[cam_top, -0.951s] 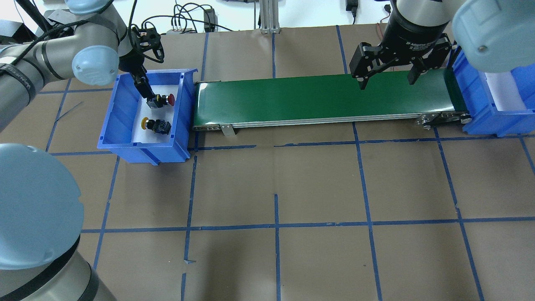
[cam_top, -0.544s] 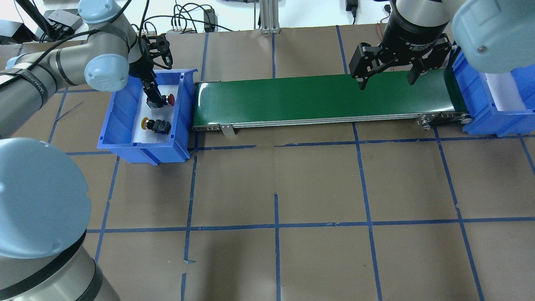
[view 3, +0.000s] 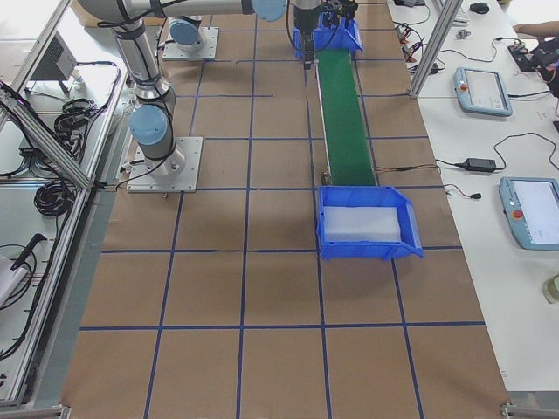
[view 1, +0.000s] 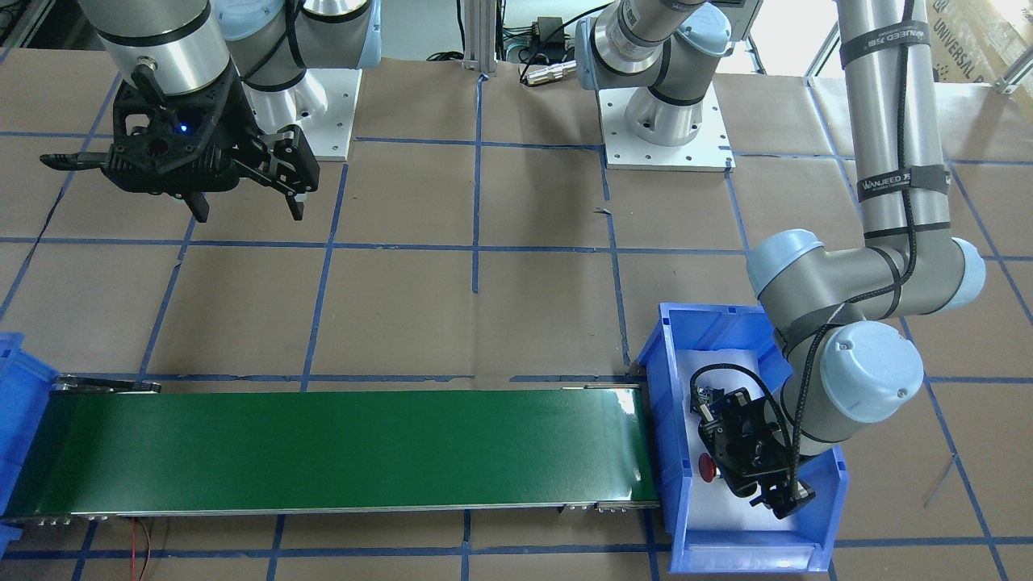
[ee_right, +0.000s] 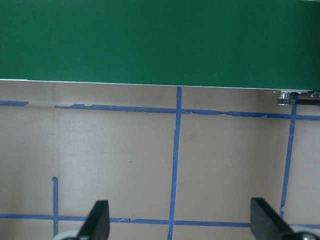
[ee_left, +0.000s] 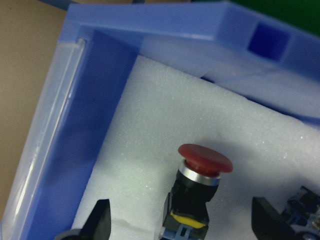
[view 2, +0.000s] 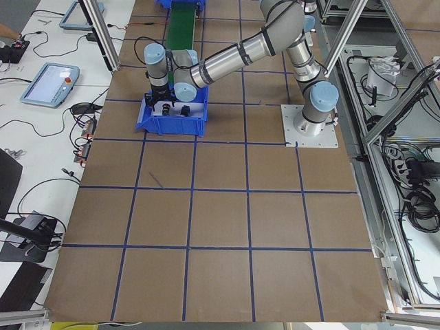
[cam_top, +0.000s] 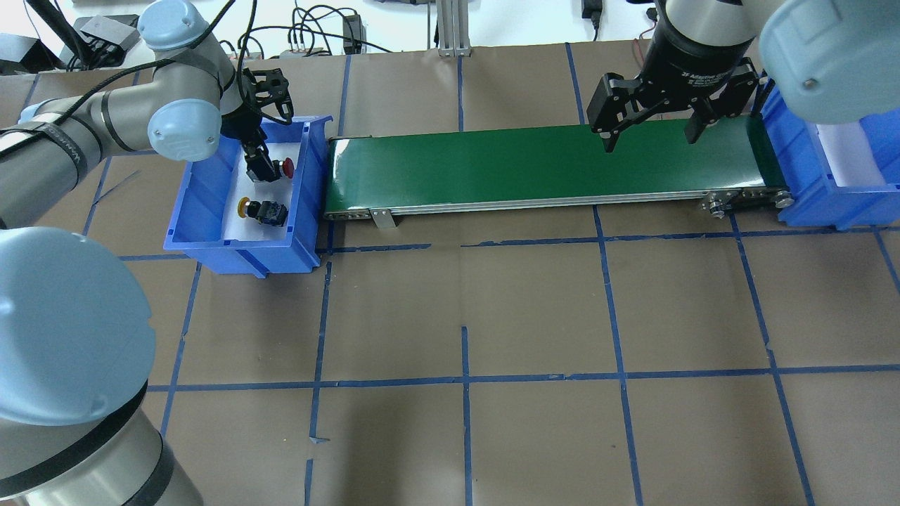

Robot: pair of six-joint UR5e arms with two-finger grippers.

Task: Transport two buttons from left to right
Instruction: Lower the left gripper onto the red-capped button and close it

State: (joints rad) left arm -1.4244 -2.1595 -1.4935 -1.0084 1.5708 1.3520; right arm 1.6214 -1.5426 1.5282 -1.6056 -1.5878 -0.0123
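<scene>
The red-capped button (cam_top: 285, 167) lies on its side on white foam in the left blue bin (cam_top: 211, 246), cap toward the belt. The yellow-capped button (cam_top: 261, 210) lies just in front of it, nearer the robot. My left gripper (cam_top: 259, 166) is down inside the bin, open. In the left wrist view the red button (ee_left: 200, 185) sits between its two fingertips (ee_left: 100, 220), which do not touch it. My right gripper (cam_top: 650, 139) hangs open and empty above the table in front of the right part of the green conveyor belt (cam_top: 548, 165). In the front-facing view, the red cap (view 1: 708, 468) shows beside the left gripper (view 1: 767, 488).
The belt runs from the left bin to a second blue bin (cam_top: 830, 190) with a white foam floor at the right end. Brown paper with blue tape lines covers the table (cam_top: 464, 316). Cables lie beyond the table's far edge.
My left arm has swung a little to the right, bringing its gripper over the red button's body inside the bin. The buttons and the right arm have not moved.
</scene>
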